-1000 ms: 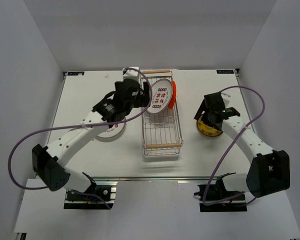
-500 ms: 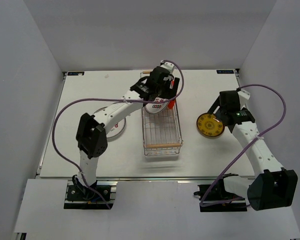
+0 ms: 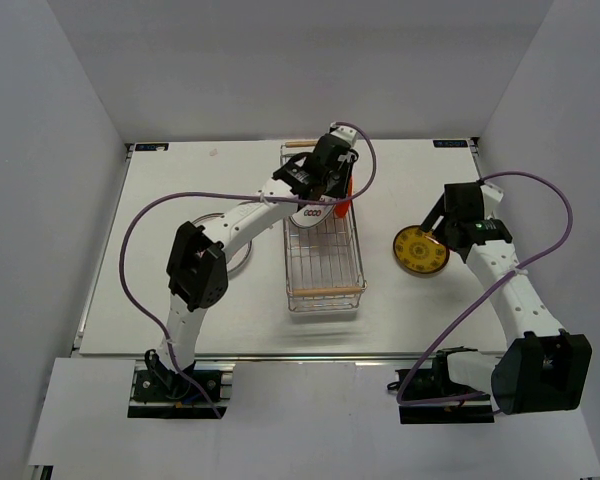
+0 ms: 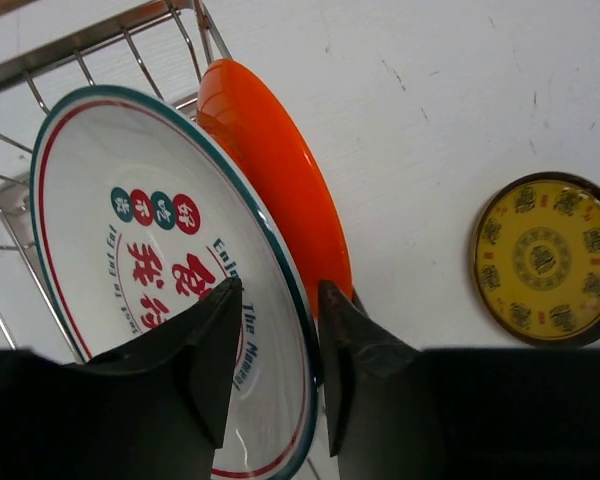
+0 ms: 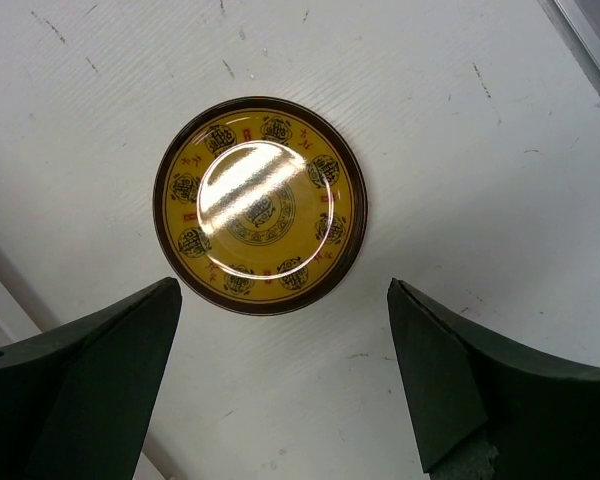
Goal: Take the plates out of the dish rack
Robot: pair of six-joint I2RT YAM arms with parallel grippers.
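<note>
Table: white surface [image 3: 160,190] walled in white, with two arms bolted at its near edge.
Dish rack: silver wire dish rack [image 3: 325,262] in the middle of the table, its long side running away from the arms and a wooden handle [image 3: 325,291] across the near end. The near half of the basket holds nothing.
Plates in the rack: a white plate [image 4: 140,230] with a green-and-red rim and red and teal characters stands on edge at the far end, tilted. An orange plate [image 4: 280,180] stands just behind it, close against its back.
Left gripper: the left gripper [image 4: 277,290] reaches across to the far end of the rack. Its fingers [image 4: 205,350] are drawn narrow, one in front of the white plate's face and one behind, between that plate and the orange one. Whether the pads are pressing the rim cannot be told.
Right gripper: the right gripper [image 5: 283,290] hangs above the table to the right of the rack, jaws spread wide and holding nothing.
Plates on the table: a yellow-brown plate [image 5: 260,205] with a dark rim lies flat right of the rack, directly under the right gripper and apart from its fingers. Another plate [image 3: 237,258] lies left of the rack, largely hidden by the left arm.
</note>
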